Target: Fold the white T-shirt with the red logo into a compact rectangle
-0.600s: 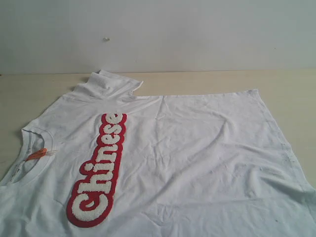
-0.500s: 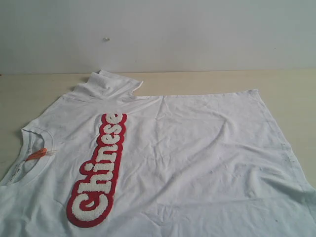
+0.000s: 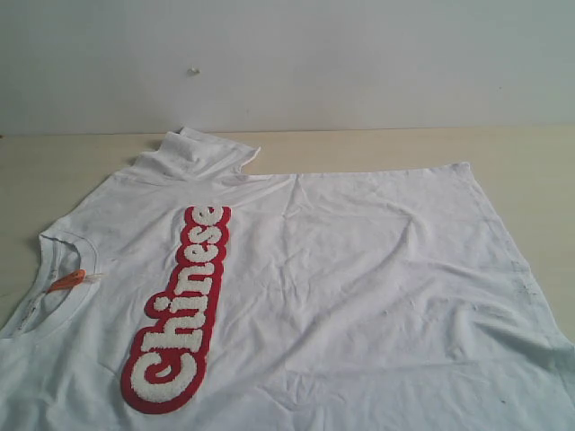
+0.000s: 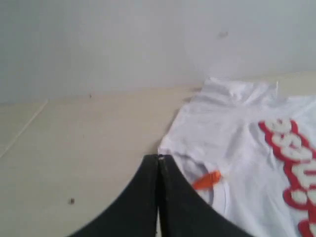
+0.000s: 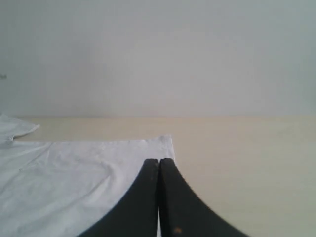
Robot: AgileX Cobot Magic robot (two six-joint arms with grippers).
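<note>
White T-shirt spread face-up on a pale bench, both grippers closed.

The white T-shirt (image 3: 359, 287) lies wrinkled across the beige bench (image 3: 90, 157). Its ribbed collar (image 3: 54, 242) and orange neck tag (image 3: 67, 280) point toward the bench's left edge and its hem toward the right edge. One short sleeve (image 3: 202, 153) is bunched toward the far edge. The red logo (image 3: 180, 310) runs from near that sleeve toward the near edge. A plain grey-white wall (image 3: 359, 63) with one small mark (image 3: 192, 70) rises behind the far edge. The left gripper (image 4: 158, 159) has its jaws pressed together well above the bench, with nothing seen between them. The right gripper (image 5: 158, 162) also has its jaws together, held high above the bench.
</note>
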